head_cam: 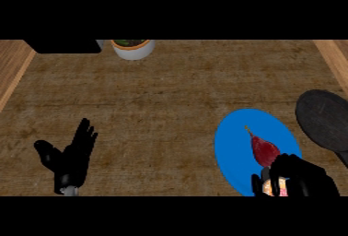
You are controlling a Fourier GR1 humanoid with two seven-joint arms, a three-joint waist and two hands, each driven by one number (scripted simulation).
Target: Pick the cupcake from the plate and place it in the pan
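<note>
Your right hand is curled round the cupcake at the blue plate's lower edge, lower right of frame, ready to carry it to the pan just right. Left hand rests open, lower left.

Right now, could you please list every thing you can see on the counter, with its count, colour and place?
plate: one, blue, lower right of the counter.
red pointed item: one, dark red, lying on the plate.
cupcake: one, pale, mostly hidden inside the right hand at the plate's near edge.
pan: one, dark grey, right edge, beside the plate.
pot: one, white with dark contents, top edge.
black object: one, top left corner.
counter: one, brown.
left hand: one, black, lower left, open, resting.
right hand: one, black, fingers curled round the cupcake.
</note>
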